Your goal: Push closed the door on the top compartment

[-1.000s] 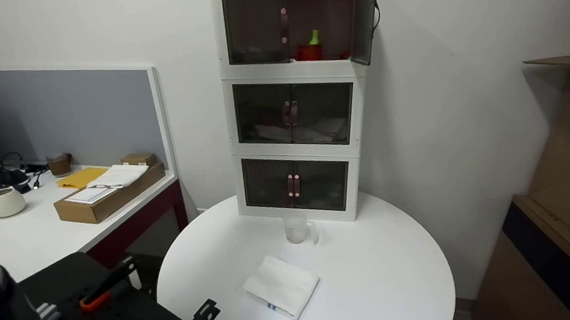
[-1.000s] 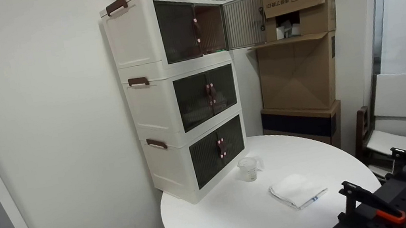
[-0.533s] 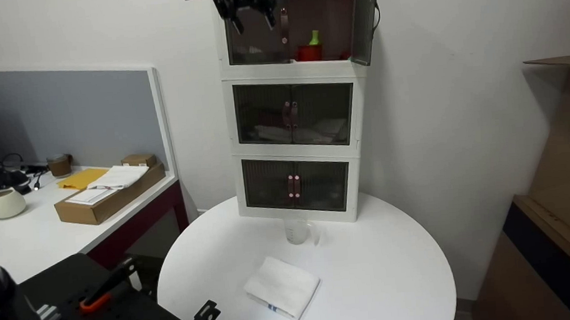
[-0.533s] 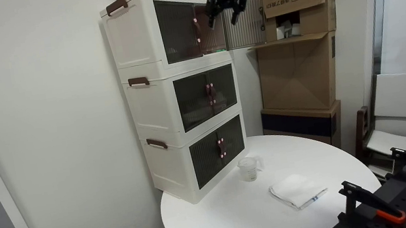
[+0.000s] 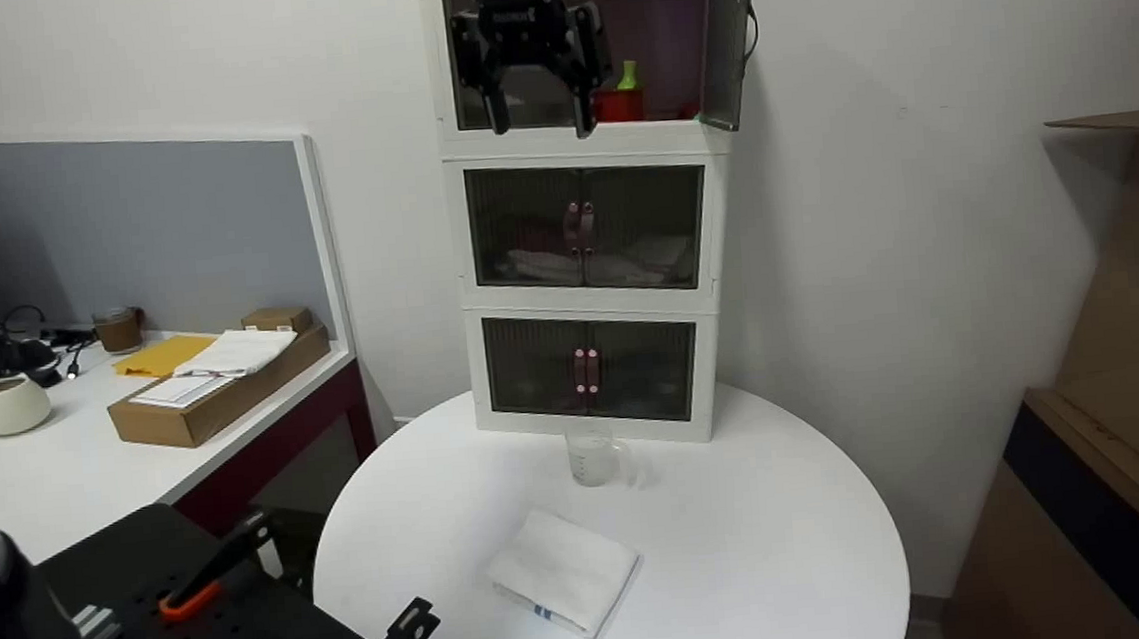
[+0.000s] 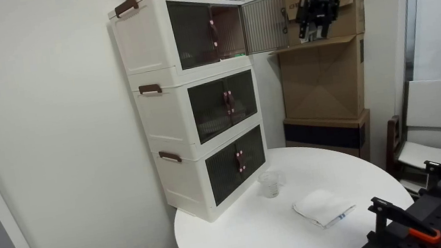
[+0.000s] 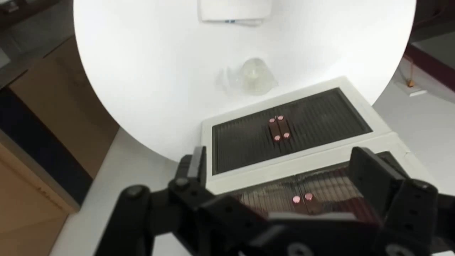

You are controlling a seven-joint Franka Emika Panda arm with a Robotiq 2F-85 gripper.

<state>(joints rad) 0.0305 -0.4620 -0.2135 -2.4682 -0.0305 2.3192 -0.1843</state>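
Top compartment: one door standing open (companion door closed) | Gripper: fingers spread, apart from the open door in both exterior views

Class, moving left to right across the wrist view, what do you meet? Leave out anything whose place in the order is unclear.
Cartons → cup → middle compartment's handles → maroon bar.

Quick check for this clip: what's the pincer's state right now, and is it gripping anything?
Pincer: open, holding nothing.
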